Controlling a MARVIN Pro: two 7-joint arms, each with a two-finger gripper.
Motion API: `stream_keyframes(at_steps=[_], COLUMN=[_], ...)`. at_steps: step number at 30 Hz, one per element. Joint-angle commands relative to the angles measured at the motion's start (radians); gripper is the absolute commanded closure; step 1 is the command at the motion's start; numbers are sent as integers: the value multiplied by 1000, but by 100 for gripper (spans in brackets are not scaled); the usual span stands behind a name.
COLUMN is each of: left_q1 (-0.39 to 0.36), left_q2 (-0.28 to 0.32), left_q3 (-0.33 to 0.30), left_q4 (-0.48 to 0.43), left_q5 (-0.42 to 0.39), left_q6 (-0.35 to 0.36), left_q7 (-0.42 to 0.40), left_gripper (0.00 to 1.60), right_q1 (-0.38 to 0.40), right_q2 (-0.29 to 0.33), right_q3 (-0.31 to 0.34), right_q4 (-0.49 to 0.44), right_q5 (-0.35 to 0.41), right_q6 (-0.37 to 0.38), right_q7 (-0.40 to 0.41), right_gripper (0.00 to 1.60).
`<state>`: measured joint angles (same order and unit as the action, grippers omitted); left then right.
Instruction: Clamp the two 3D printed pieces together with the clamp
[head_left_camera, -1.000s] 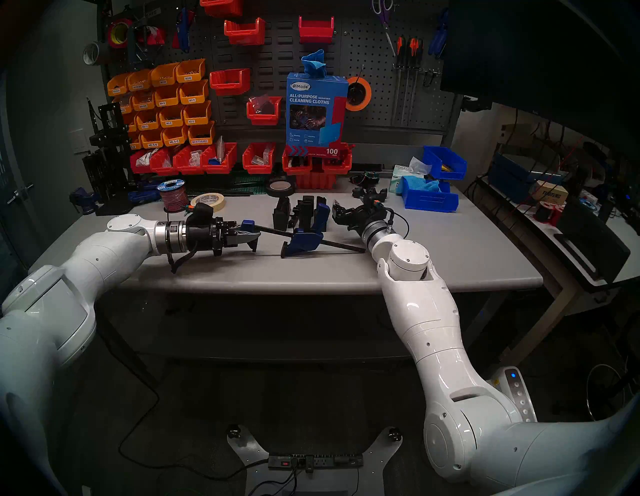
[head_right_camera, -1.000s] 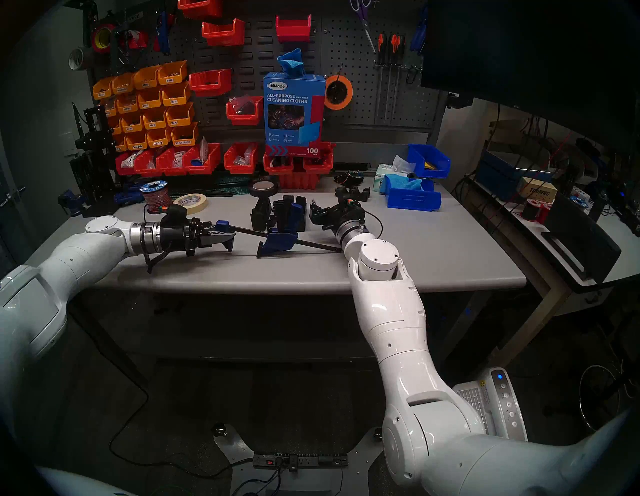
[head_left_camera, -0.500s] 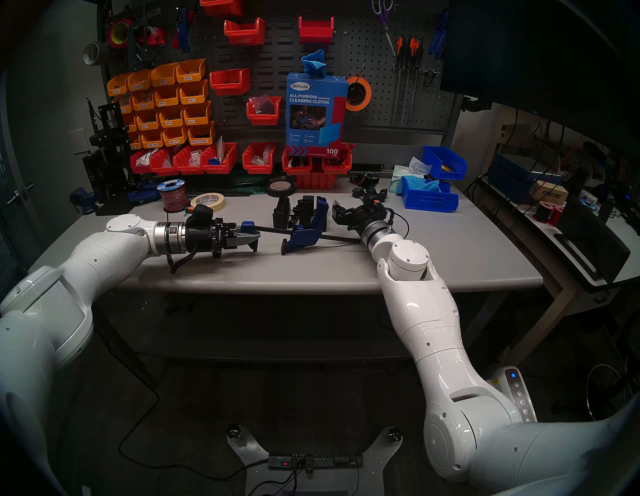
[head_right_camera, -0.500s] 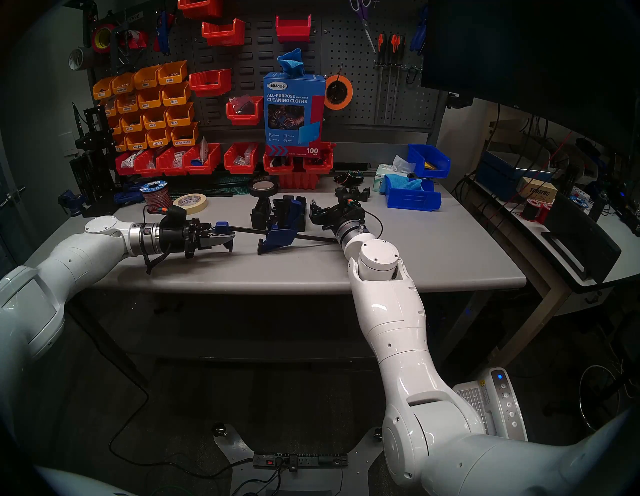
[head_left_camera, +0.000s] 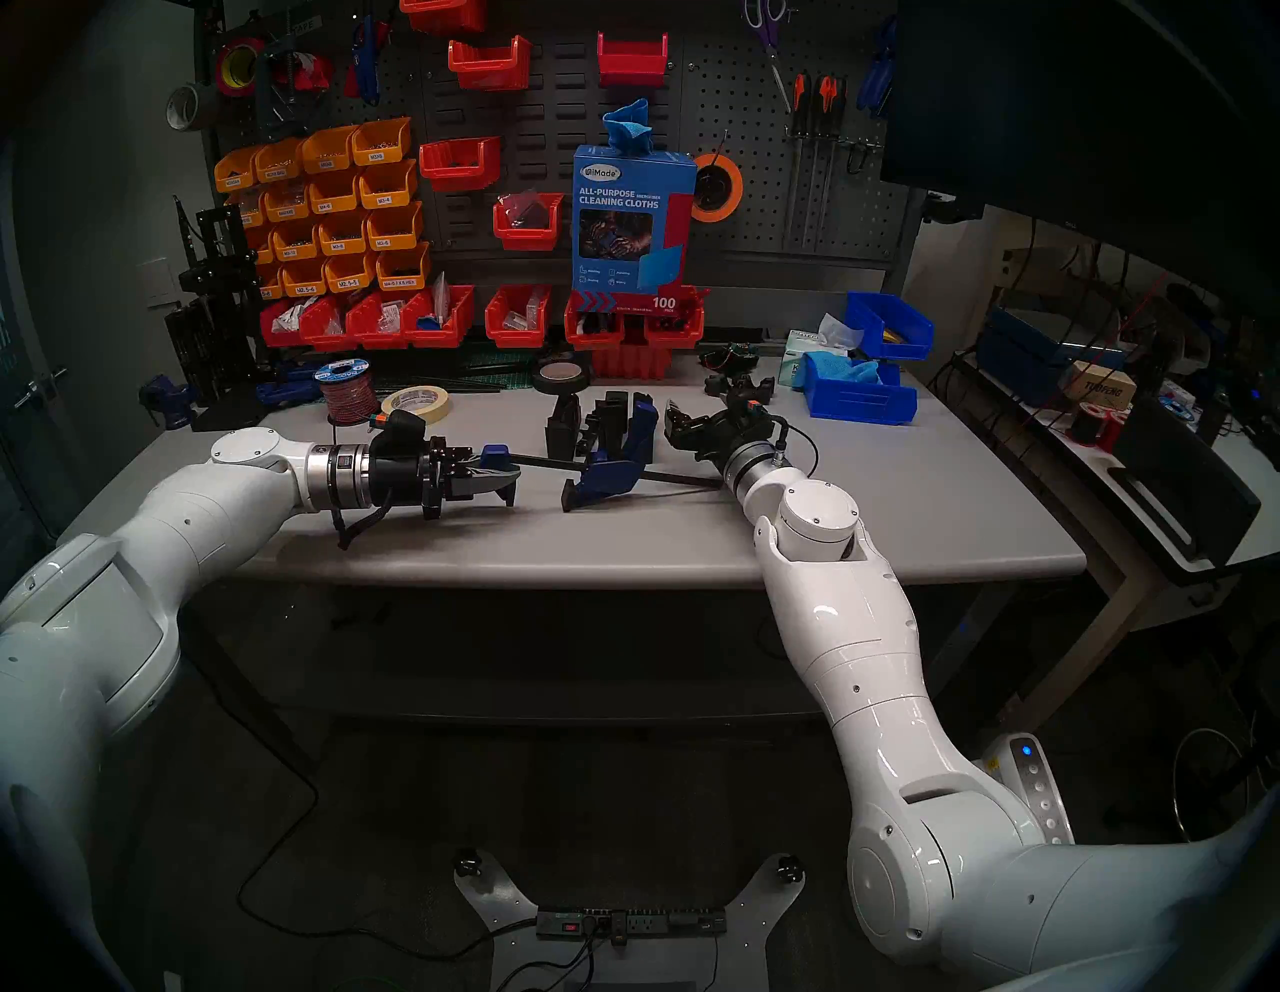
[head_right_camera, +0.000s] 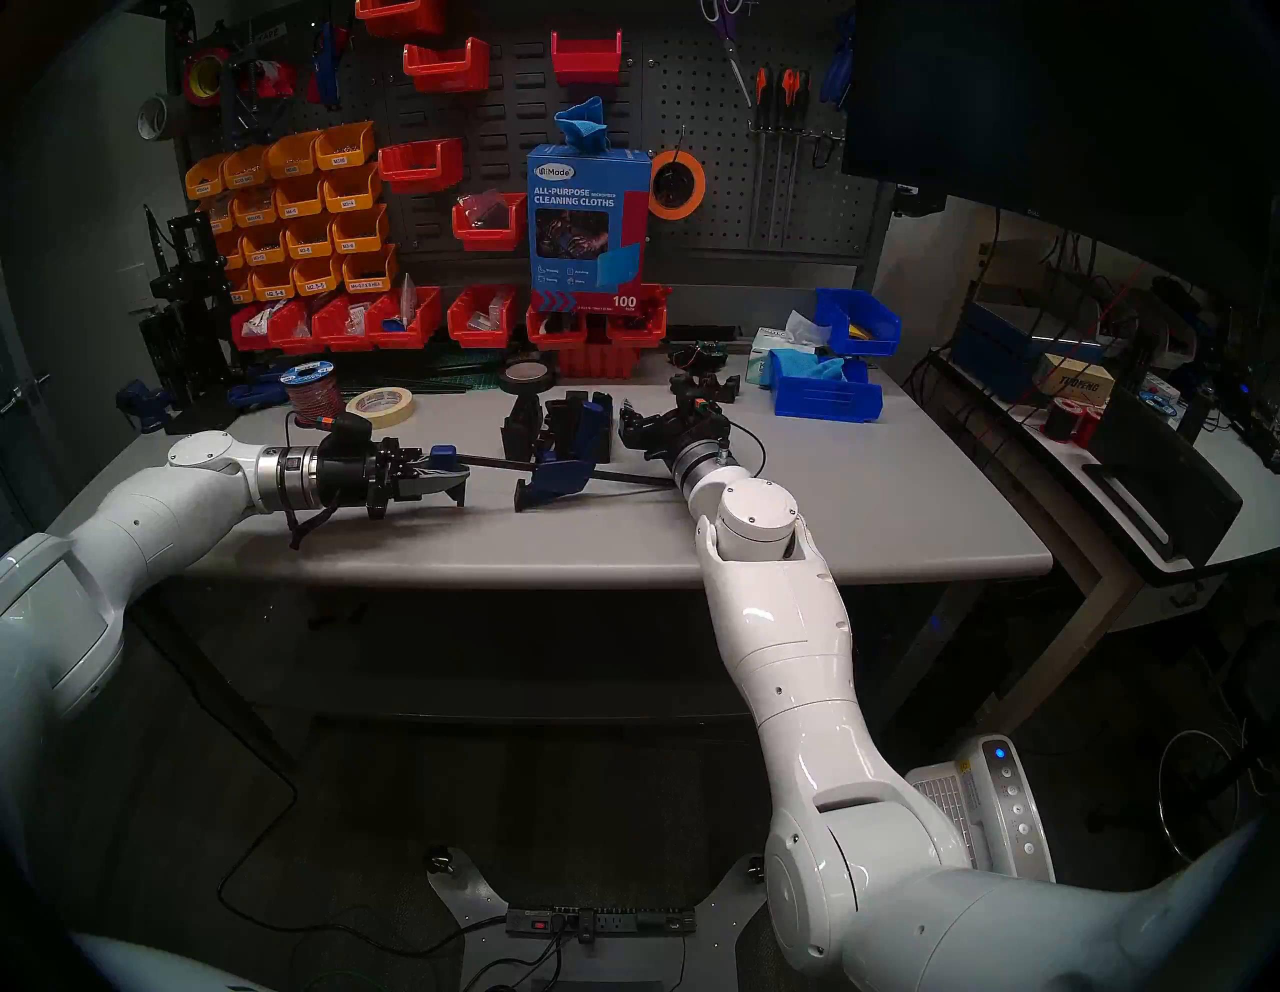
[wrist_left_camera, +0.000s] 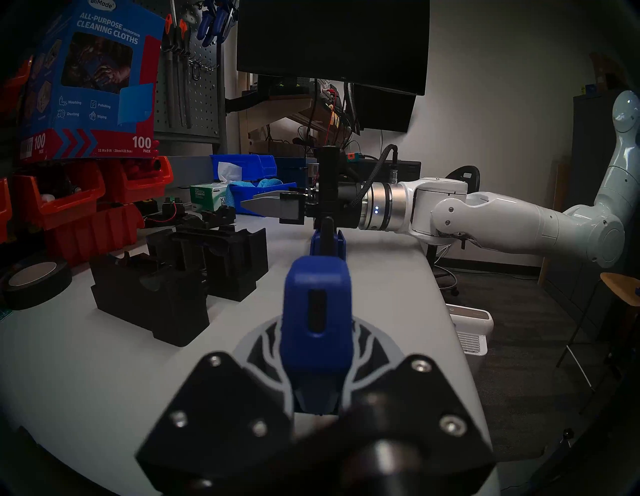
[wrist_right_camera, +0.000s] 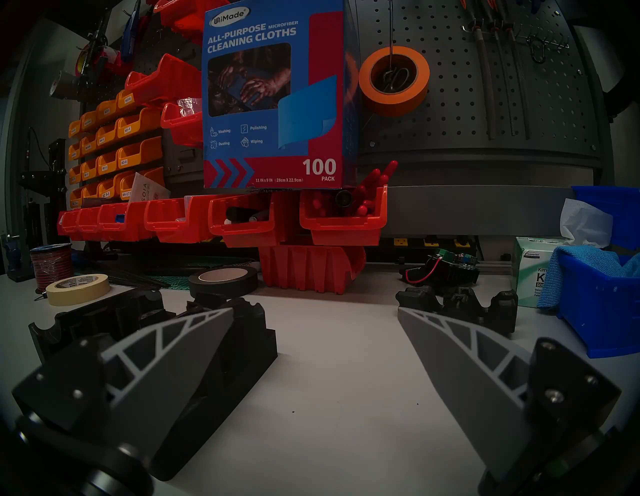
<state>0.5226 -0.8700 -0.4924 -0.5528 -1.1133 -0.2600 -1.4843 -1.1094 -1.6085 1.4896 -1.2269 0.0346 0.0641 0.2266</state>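
Looking across the scene, near to far:
Floor: dark, with a black power strip (head_left_camera: 630, 923) and loose cables on the robot's base in front of the bench, between the two white arms.
Bench: a pale grey top (head_left_camera: 900, 526) with a rounded front edge, bare along the near side.
Left gripper: (head_left_camera: 500, 478) level, pointing along the bench toward the right arm, fingers pressed together on the blue end jaw (wrist_left_camera: 317, 311) of the clamp.
Clamp: (head_left_camera: 609, 478) its thin black bar runs from the left gripper across the middle of the bench to the blue trigger-handle body, which rests on the surface just in front of the printed pieces; the far end of the bar reaches the right arm's wrist.
Right gripper: (wrist_right_camera: 315, 350) low over the bench, grey fingers (wrist_right_camera: 166, 350) spread wide apart with only bare surface between them.
3D printed pieces: two matte black blocks (head_left_camera: 609, 426) standing side by side mid-bench, just behind the clamp's handle body and just left of the right gripper; whether they touch each other cannot be told.
Behind them: a black tape roll (head_left_camera: 560, 376), a cream masking tape roll (head_left_camera: 415, 404), a spool of red wire (head_left_camera: 344, 391), a low black notched part (wrist_right_camera: 457, 304).
Right rear: blue bins (head_left_camera: 859, 398) holding a blue cloth, with a tissue box beside them.
Back wall: a grey pegboard (head_left_camera: 755, 173) with red and yellow bins, a blue box of cleaning cloths (head_left_camera: 632, 222), an orange tape roll, hanging screwdrivers.
Room: dim; a dark monitor (wrist_left_camera: 332, 41) at upper right, a cluttered side table beyond.
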Motion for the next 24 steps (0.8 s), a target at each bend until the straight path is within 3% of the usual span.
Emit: stream_keyframes(at_steps=[1,24], left_q1=[-38,-38], left_q2=[6,10], left_q3=[-11,-6], left_q4=[-12,-18], left_q5=[-29,-33], left_q6=[5,8], left_q7=[1,1], left_gripper=[160,160], right_q1=[33,59], right_q2=[0,-2], right_q3=[2,6], right_q4=[-37,-40], right_q5=[0,-8], right_q6=[-7,-24], right_q7=[1,-23], right_gripper=[0,0])
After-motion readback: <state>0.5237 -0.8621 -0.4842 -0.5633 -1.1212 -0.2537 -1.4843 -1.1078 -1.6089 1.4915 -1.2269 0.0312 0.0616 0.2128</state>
